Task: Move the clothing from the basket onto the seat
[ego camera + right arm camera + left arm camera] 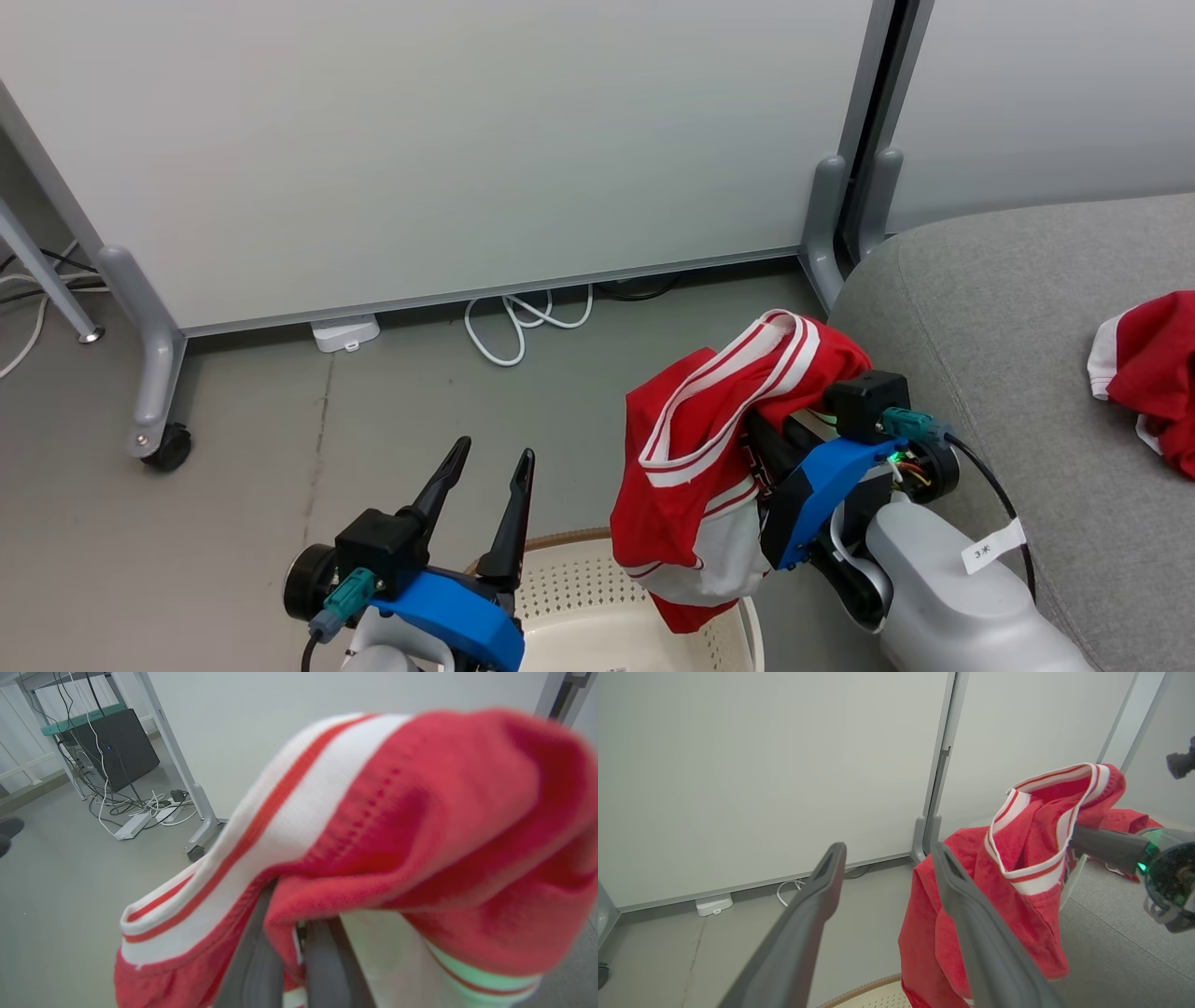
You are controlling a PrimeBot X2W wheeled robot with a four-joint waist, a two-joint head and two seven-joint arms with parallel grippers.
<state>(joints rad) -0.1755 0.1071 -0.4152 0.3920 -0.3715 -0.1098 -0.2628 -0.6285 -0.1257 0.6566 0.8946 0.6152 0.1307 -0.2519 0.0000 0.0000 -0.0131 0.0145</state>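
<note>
We pinch the red garment [709, 439] between our right fingers [257, 966], held high so it clears the basket [597, 579] for the seat [1008, 355]; our left fingers [512, 523] stand spread, empty.

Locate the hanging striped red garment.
Head view, right of centre: the garment hangs from the right end effector over the basket, just left of the grey seat.
</note>
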